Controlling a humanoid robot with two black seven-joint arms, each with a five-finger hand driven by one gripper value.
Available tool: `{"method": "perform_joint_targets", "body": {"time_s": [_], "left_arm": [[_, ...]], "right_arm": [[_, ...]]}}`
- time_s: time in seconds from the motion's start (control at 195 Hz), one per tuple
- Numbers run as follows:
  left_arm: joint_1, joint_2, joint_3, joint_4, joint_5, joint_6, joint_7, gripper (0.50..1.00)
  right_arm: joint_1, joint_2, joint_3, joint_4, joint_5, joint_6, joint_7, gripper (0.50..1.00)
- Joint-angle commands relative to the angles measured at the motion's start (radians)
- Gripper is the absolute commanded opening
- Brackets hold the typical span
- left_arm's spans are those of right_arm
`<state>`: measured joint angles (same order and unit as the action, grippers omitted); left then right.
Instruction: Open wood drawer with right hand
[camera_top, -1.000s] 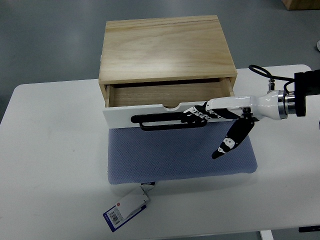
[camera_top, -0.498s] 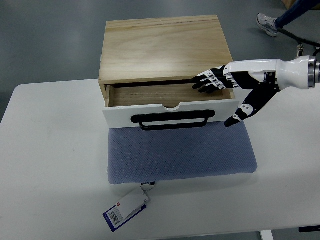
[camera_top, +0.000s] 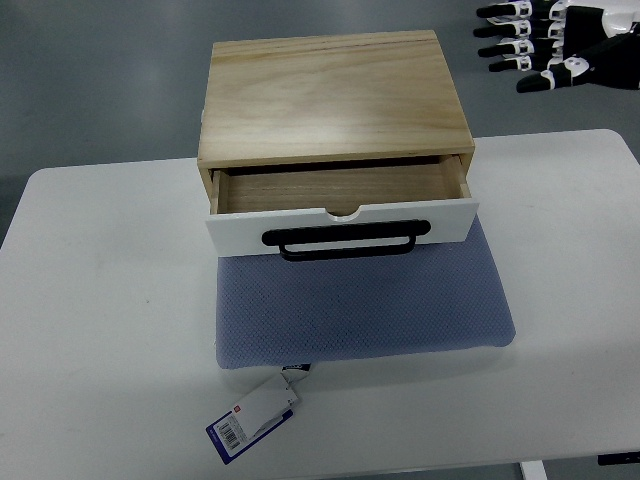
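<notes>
Wooden box (camera_top: 330, 95), its drawer (camera_top: 340, 200) pulled out, bare inside, right robot hand (camera_top: 555, 40) spread, holding nothing

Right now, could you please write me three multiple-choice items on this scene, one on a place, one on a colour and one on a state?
1. Where is the right hand?
A. On the handle
B. At the top right corner, off the table
C. Inside the drawer

2. What colour is the drawer's handle?
A. Black
B. Red
C. White

3. What state is the drawer in?
A. Fully shut
B. Pulled partly out
C. Taken out and lying on the mat

Answers:
1 B, the hand shows over the floor beyond the table, fingers spread.
2 A, a black bar on the white front.
3 B, its wooden bottom shows, and the front overhangs the blue mat.
</notes>
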<state>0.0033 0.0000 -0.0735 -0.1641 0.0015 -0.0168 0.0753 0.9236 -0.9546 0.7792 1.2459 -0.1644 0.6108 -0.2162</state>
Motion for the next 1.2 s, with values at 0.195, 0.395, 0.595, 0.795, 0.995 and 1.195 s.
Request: {"method": "perform_joint_targets", "body": {"time_s": [0.195,0.395,0.595,0.795,0.995,1.195], "left_arm": [[0.000,0.000,0.000,0.000,0.000,0.000,0.000,1.000],[0.000,0.000,0.000,0.000,0.000,0.000,0.000,1.000],[0.000,0.000,0.000,0.000,0.000,0.000,0.000,1.000],[0.000,0.000,0.000,0.000,0.000,0.000,0.000,1.000],[0.000,0.000,0.000,0.000,0.000,0.000,0.000,1.000],[0.001,0.000,0.000,0.000,0.000,0.000,0.000,1.000]], "right_arm": [[-0.065,0.134,0.000,-0.347,0.290,0.000,0.001,0.948],[-0.097,0.273,0.000,-0.471,0.437,-0.085,0.003,0.948],[-0.170,0.405,0.003,-0.511,0.474,-0.209,0.011,0.948],[-0.177,0.424,0.002,-0.569,0.474,-0.215,0.064,0.948],[-0.178,0.425,0.000,-0.571,0.474,-0.212,0.069,0.948],[-0.186,0.450,0.002,-0.571,0.473,-0.206,0.069,0.948]]}}
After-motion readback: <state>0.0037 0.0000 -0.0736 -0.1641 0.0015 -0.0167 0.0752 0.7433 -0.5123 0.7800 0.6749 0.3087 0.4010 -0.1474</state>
